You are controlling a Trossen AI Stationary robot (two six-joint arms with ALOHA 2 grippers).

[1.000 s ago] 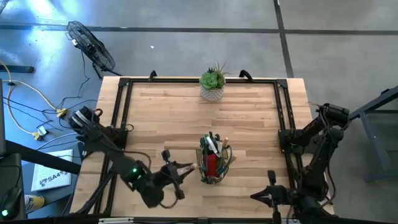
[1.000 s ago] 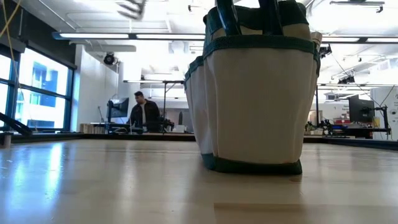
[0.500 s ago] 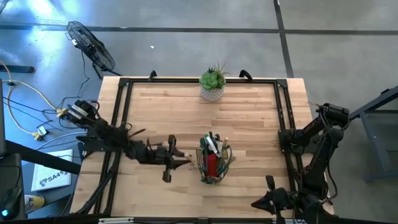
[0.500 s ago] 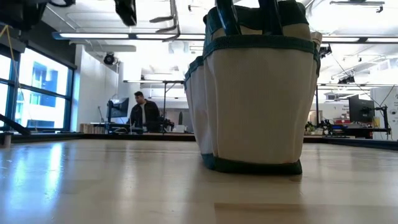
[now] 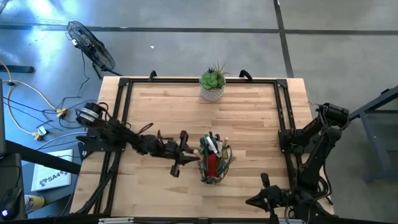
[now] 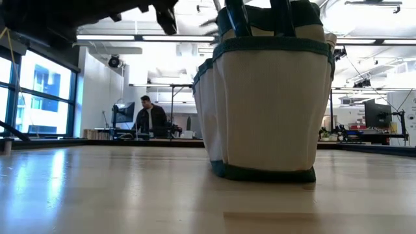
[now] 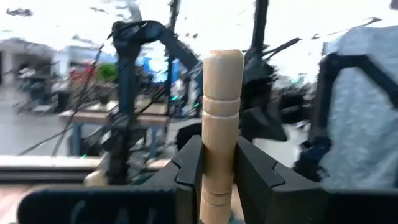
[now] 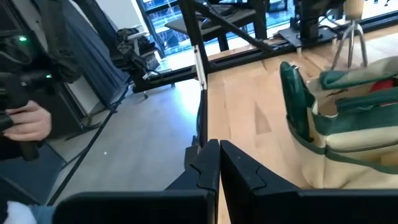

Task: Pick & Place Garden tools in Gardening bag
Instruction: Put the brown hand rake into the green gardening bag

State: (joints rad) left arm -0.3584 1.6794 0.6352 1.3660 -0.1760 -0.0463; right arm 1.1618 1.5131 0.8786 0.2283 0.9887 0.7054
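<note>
The gardening bag (image 5: 212,159) stands upright on its base at the table's middle; in the low view the bag (image 6: 266,97) fills the centre. Several garden tools stick out of it, among them a red piece (image 5: 211,165). My left gripper (image 5: 186,157) is just left of the bag, shut on a wooden-handled rake (image 7: 221,112), whose metal tines (image 8: 348,40) show beyond the bag (image 8: 348,118). My right gripper (image 5: 254,200) waits at the near right edge, shut on nothing. My left gripper pinches the rake's wooden handle (image 7: 219,163) between its two fingers, below the rounded free end (image 7: 222,62). The fingers come about level from the table's left and lie across the handle. The rake hangs clear of the table, handle up, tines (image 8: 348,40) down.
A green plant in a white pot (image 5: 212,86) stands at the far edge's middle. Black rails (image 5: 119,112) frame the table's sides and back. A person (image 6: 151,120) stands far behind the table, and a hand (image 8: 25,124) shows off the table's side.
My left gripper has swung from the near left of the table toward the bag, sinking a little, and has turned sideways, staying about level. The rake has travelled with it and now hangs beside the bag's left rim.
</note>
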